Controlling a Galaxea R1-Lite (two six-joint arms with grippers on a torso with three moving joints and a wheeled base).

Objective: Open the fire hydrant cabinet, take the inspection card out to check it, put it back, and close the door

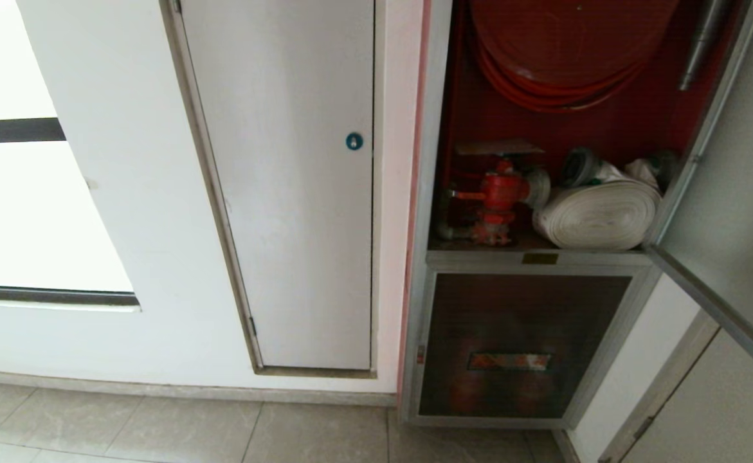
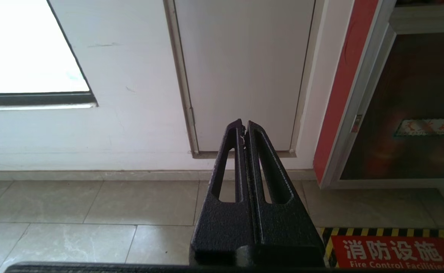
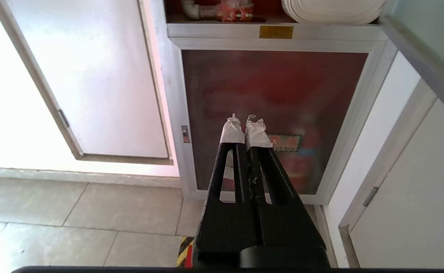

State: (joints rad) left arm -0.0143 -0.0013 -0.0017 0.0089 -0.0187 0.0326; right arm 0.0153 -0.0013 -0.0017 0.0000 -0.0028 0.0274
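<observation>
The tall silver-framed fire hydrant cabinet (image 1: 425,212) with its red interior stands open — its big glass door (image 1: 730,218) swung out to my right. Both jaws are pressed together and empty: left gripper (image 2: 243,127) low before the white wall, right gripper (image 3: 244,122) before the lower dark panel (image 3: 273,117). I cannot see the inspection card; I expect a thin, bendable sheet, best pinched by one edge.

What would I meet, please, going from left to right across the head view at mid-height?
Bright window → plain white panel with blue round lock → red hydrant valve → rolled white fire hose → open silver-framed door.
</observation>
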